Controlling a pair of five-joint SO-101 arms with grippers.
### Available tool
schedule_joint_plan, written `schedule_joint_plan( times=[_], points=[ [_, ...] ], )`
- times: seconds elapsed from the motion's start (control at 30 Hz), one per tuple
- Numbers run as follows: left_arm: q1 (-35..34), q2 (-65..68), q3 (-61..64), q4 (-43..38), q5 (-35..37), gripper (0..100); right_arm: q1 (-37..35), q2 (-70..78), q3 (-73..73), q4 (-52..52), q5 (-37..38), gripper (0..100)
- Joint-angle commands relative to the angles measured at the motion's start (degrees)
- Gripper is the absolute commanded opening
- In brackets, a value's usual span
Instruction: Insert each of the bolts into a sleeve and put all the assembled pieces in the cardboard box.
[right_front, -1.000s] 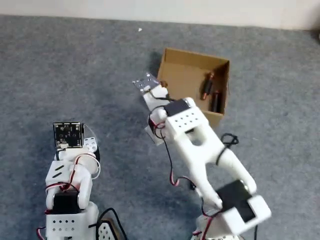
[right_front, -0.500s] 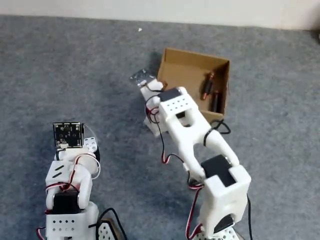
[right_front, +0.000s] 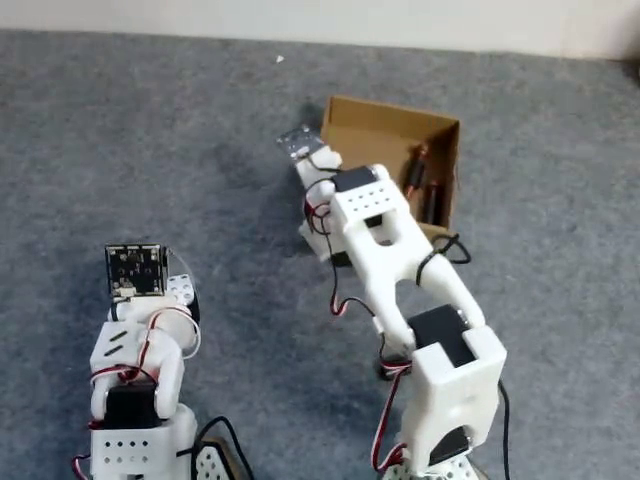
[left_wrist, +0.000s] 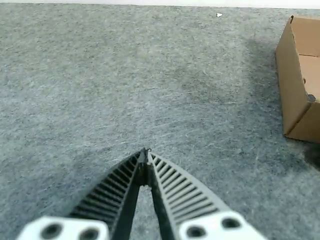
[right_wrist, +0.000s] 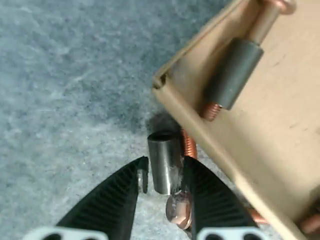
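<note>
My right gripper (right_wrist: 164, 166) is partly open around a dark grey sleeve (right_wrist: 163, 175), which stands upright with its hollow end showing. A copper bolt (right_wrist: 188, 146) lies alongside the sleeve against one finger, outside it. Both rest on the carpet just outside the corner of the cardboard box (right_wrist: 200, 131). From above, this gripper (right_front: 304, 150) is at the box's (right_front: 390, 112) left wall. Two assembled pieces (right_front: 415, 172) lie inside the box; one (right_wrist: 235, 70) is close by in the right wrist view. My left gripper (left_wrist: 145, 155) is shut and empty over bare carpet.
Grey carpet covers the whole table. The left arm (right_front: 135, 340) stands at the near left, far from the box (left_wrist: 295, 85). The right arm's body (right_front: 400, 270) stretches from the near edge up to the box.
The right arm straightened, and its gripper shifted a little farther away and to the right, closer to the box's left wall. The left arm has stayed still.
</note>
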Motion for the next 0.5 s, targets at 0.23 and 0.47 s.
schedule_joint_plan(
  times=[0.23,0.47],
  points=[
    [-0.8,-0.4,1.4,0.2,-1.0,1,-2.2,3.9,3.4,-1.5,0.5,10.8],
    [-0.8,-0.4,1.4,0.2,-1.0,1,-2.9,4.2,3.0,-1.8,0.4,6.5]
  ],
)
